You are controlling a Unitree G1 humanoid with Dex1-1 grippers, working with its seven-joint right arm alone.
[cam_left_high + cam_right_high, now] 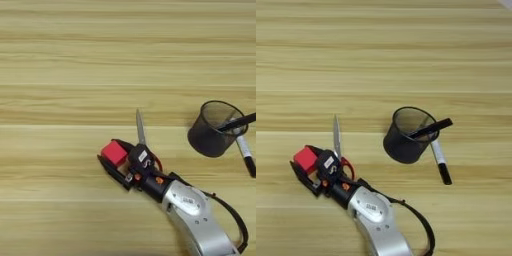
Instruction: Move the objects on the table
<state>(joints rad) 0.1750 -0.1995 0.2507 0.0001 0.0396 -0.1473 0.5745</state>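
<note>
1. Furthest left on the light wooden table (60,60) is the small red cube (114,152). It sits between the two black fingers (109,170) of the right gripper (116,159), one finger along its near-left side and the other at its far-right side, so the gripper is still closing on the cube. I cannot tell whether the cube rests on the wood or is lifted clear of it.

2. Just right of the cube, a pair of scissors (336,135) lies flat with its grey blades pointing away toward the far side of the table. The red handles are mostly hidden under the gripper's black body; only a curve of red shows beside it.

3. The silver forearm (378,220) runs from the gripper down to the bottom edge of the view, with a black cable looping along its right side.

4. Further right, well apart from the gripper, is a black mesh pen cup (406,136), tilted with its open mouth facing up and away.

5. A black marker (431,128) lies across the cup's rim, sticking out to the right.

6. A second marker (441,162), with a pale barrel and black cap, lies on the table just right of the cup, its upper end at the cup's rim.
</note>
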